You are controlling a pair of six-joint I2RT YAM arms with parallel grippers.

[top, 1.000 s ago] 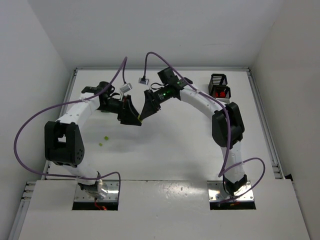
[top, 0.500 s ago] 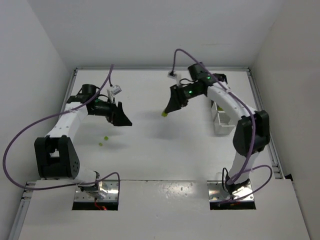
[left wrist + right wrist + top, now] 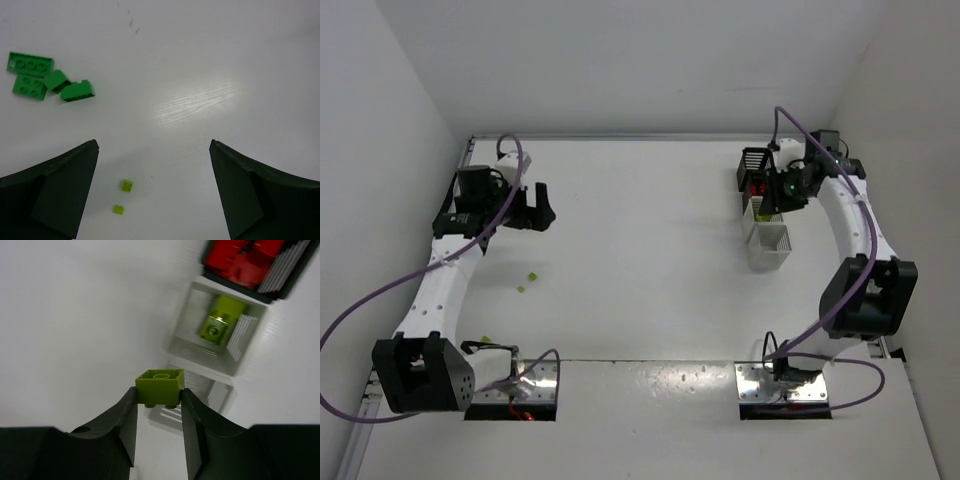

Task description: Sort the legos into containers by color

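Note:
My right gripper [image 3: 159, 394] is shut on a lime-yellow lego [image 3: 160, 385] and holds it above the row of containers at the right of the table. In the right wrist view a white bin [image 3: 186, 347] holds lime legos [image 3: 218, 324]. A black bin [image 3: 292, 271] beyond it holds red legos [image 3: 239, 259]. Another white bin [image 3: 215, 392] sits right under the held brick. In the top view this gripper [image 3: 772, 194] hangs over the bins [image 3: 767, 247]. My left gripper [image 3: 154, 146] is open and empty above two tiny lime legos [image 3: 127, 186]. Several dark green legos [image 3: 44, 82] lie further off.
The two lime legos [image 3: 527, 283] lie on the table's left half in the top view. A fourth, black bin [image 3: 756, 159] stands at the far end of the row. The table's right rail [image 3: 845, 220] runs close beside the bins.
Both arms have swung apart from the middle of the table. My right gripper carried the lime lego right to the bins. My left gripper moved to the far left.

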